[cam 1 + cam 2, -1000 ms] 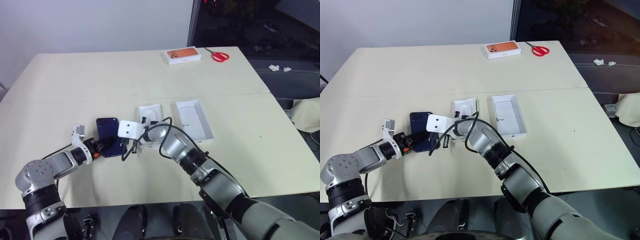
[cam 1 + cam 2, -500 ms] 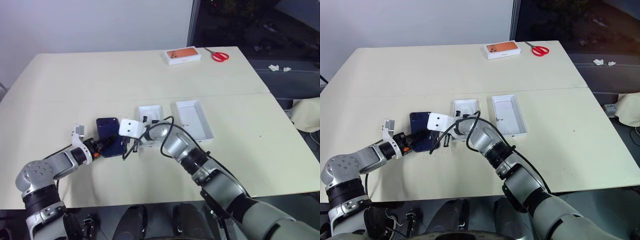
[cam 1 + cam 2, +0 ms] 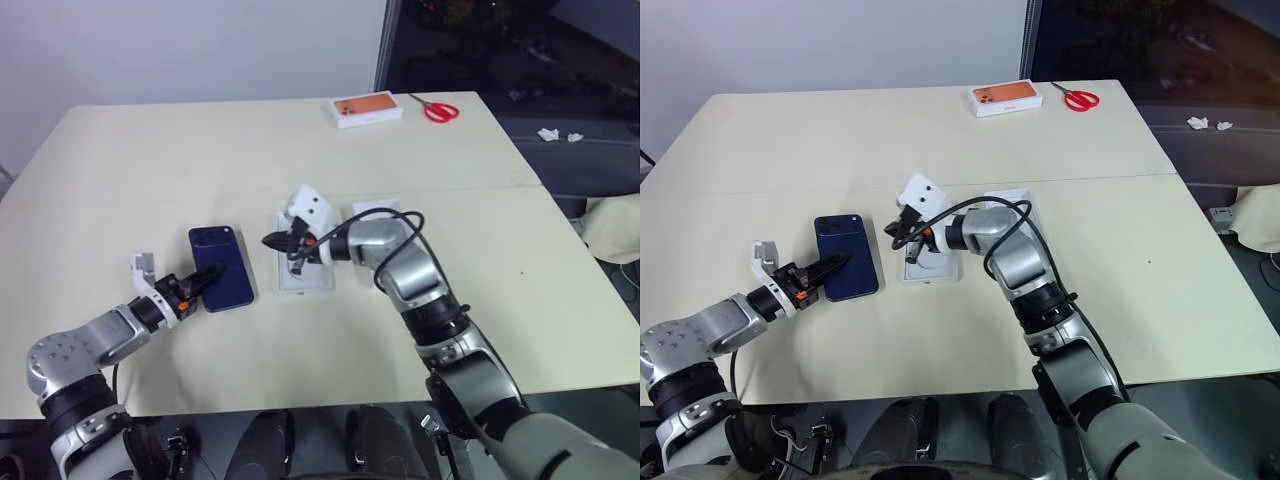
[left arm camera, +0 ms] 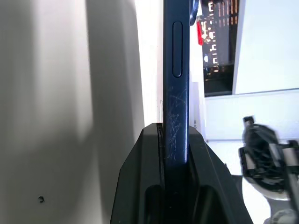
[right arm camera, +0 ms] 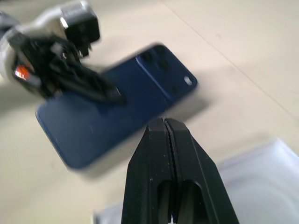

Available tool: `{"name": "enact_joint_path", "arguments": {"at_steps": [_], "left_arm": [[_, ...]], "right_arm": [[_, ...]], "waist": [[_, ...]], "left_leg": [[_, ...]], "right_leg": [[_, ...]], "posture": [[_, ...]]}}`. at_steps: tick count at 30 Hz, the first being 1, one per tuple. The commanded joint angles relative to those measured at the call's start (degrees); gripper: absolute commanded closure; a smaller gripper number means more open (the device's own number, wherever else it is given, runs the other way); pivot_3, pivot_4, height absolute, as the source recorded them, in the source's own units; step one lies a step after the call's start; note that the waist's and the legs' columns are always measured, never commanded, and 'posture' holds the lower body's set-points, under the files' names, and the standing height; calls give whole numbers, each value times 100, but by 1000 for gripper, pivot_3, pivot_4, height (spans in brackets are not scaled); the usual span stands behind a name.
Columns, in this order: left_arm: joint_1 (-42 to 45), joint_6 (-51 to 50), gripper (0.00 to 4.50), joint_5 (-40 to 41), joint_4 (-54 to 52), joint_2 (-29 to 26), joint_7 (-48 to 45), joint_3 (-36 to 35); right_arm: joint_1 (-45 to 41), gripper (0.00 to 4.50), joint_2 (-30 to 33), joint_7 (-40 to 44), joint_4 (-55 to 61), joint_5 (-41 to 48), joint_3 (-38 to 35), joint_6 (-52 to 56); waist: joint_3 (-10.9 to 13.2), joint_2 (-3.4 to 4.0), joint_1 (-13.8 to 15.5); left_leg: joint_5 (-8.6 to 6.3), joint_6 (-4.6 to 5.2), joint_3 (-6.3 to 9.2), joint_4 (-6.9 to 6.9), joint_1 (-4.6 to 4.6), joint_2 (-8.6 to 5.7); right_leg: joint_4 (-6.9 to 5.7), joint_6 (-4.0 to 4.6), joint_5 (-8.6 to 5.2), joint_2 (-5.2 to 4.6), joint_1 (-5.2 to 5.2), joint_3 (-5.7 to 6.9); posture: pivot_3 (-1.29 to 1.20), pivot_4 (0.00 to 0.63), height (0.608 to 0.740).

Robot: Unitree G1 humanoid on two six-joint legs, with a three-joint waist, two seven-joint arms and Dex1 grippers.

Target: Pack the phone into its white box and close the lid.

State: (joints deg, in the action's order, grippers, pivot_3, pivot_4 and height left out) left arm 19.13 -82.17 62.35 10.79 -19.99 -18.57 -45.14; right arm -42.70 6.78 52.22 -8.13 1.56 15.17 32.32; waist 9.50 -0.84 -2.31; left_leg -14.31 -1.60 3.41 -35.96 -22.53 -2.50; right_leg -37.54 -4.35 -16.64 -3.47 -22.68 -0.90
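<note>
Even, bright light on the table (image 3: 150,150); soft shadows; dark window beyond; right wrist view blurred.

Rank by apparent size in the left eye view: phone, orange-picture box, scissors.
1. The phone, largest, though it lies nearest the camera, which inflates it.
2. The orange-picture box, at the far table edge; its true size may be close to the phone's.
3. The scissors, smallest, beside that box.

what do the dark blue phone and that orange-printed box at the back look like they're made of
The slim dark navy-blue phone: its edge looks like matte metal, scuffed with fine scratches in the left wrist view; its back seems smooth glass or coated metal, hard to tell which. The white rectangular box with the orange phone picture: probably printed cardboard, judging by its crisp flat faces.
</note>
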Motion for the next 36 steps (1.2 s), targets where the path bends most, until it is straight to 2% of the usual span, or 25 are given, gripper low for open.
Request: {"name": "enact_joint_path", "arguments": {"at_steps": [1,9,12,15,19,26,36], "left_arm": [[-29,-21,4243,92,-32,1,74,136],[-32,-12,4243,301,-48,8,133,125],[-53,-27,4243,444,-175,-2,128,146],[-45,-46,4299,477,-159,-94,104,179],[24,-105,4299,564,-155,-276,-35,245],[123,-127,4299,695,-67,-513,-131,317],[20,-137,4299,875,-42,-627,-138,259]], "right_arm": [[8,4500,88,-2,415,206,19,32],[318,4500,531,35,750,289,126,-61],[544,4500,798,330,1073,636,11,116],[645,3581,1055,398,1296,638,133,21],[708,1617,1451,512,1395,347,503,-398],[741,1617,1755,673,1186,45,1010,-876],[502,1617,1626,628,567,-467,1391,-1418]], "waist": [[0,1,0],[2,-1,27],[3,-2,37],[6,-3,38],[12,-13,37],[17,-23,28],[18,-24,33]], "left_leg": [[0,0,0,1,0,0],[0,0,-2,0,-2,0],[-2,3,-2,0,-6,0],[-2,3,-2,0,-12,0],[-2,3,-1,-2,-16,1],[0,2,-1,-15,-72,2],[2,-1,-1,-19,-84,2]], "right_leg": [[0,0,0,0,0,0],[7,0,0,0,2,-1],[13,0,0,-1,2,-1],[15,0,0,-1,-3,-1],[14,0,0,0,-6,0],[5,-1,1,0,-62,1],[3,-1,1,0,-73,2]], "posture": [[0,150,740],[0,150,740],[0,150,740],[0,150,740],[0,150,740],[0,150,740],[0,150,740]]}}
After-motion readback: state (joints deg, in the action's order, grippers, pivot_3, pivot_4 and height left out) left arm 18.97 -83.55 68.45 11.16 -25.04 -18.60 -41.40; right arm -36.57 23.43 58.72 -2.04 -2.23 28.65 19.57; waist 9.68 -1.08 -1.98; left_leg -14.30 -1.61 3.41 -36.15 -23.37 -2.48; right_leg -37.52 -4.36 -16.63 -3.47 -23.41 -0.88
